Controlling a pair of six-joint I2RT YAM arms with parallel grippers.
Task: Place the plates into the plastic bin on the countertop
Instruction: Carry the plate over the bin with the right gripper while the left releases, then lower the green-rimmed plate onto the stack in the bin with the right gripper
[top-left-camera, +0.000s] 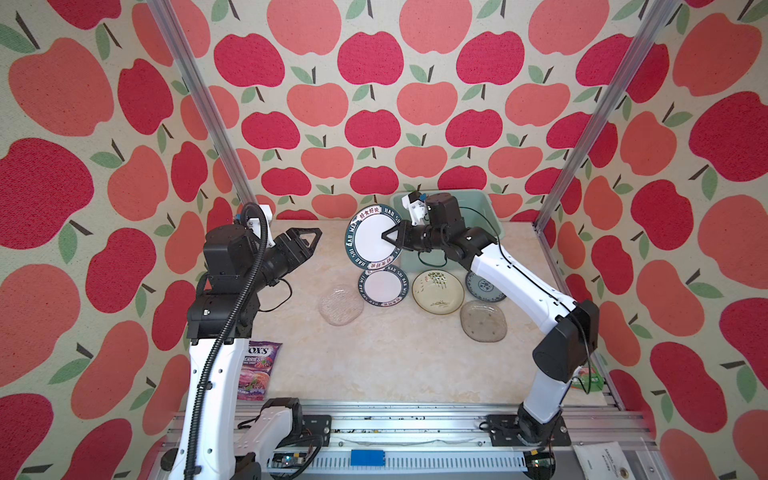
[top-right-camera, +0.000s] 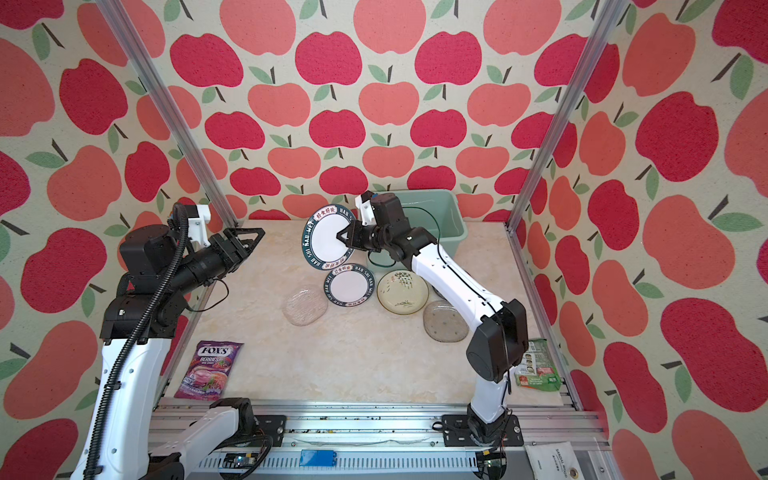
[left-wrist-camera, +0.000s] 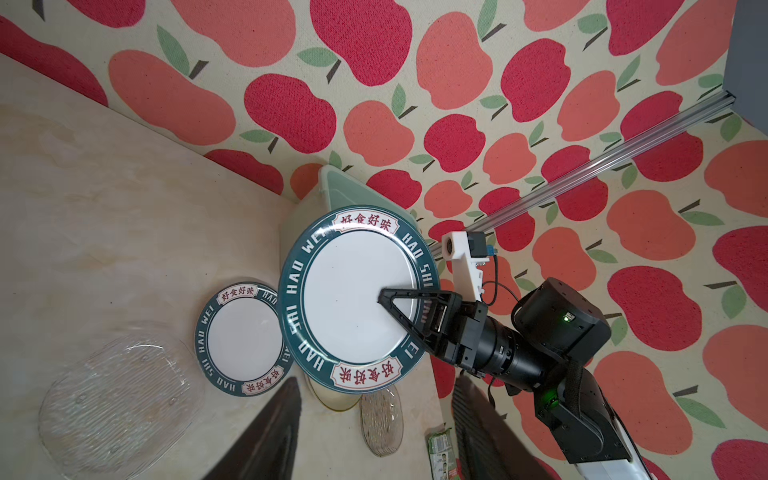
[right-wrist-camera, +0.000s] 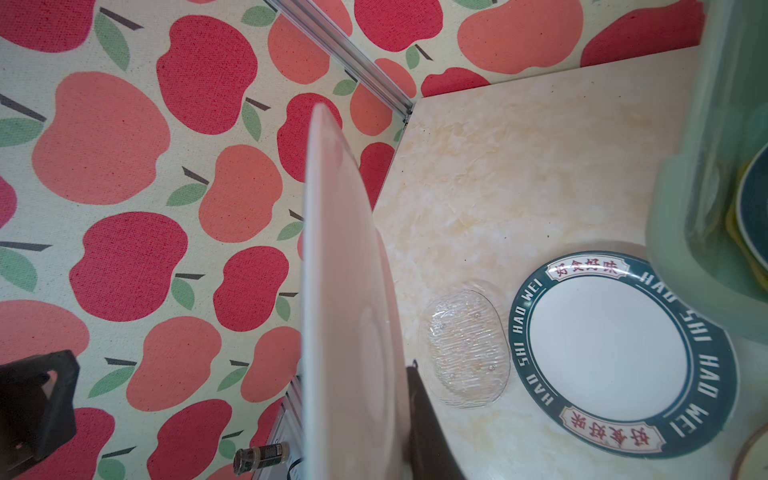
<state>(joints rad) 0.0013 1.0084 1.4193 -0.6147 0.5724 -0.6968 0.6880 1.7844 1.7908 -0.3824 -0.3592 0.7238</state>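
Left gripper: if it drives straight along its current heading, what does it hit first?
Likely the large lettered plate that the right gripper holds upright. The left wrist view shows it straight ahead of the open left gripper, with nothing between. Height alignment is hard to judge.

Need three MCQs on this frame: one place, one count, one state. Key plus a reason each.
1. The small lettered plate lies: A) flat on the countertop, between a clear glass plate and the cream floral plate; B) on the cream floral plate; C) held aloft.
2. Clear glass plates on the countertop: A) one; B) two; C) four.
3. The right gripper is: A) open, empty; B) shut on the small lettered plate; C) shut on the large lettered plate.
Key: A, flat there; B, a second glass plate lies near the cream floral plate; C, it clamps that plate aloft.
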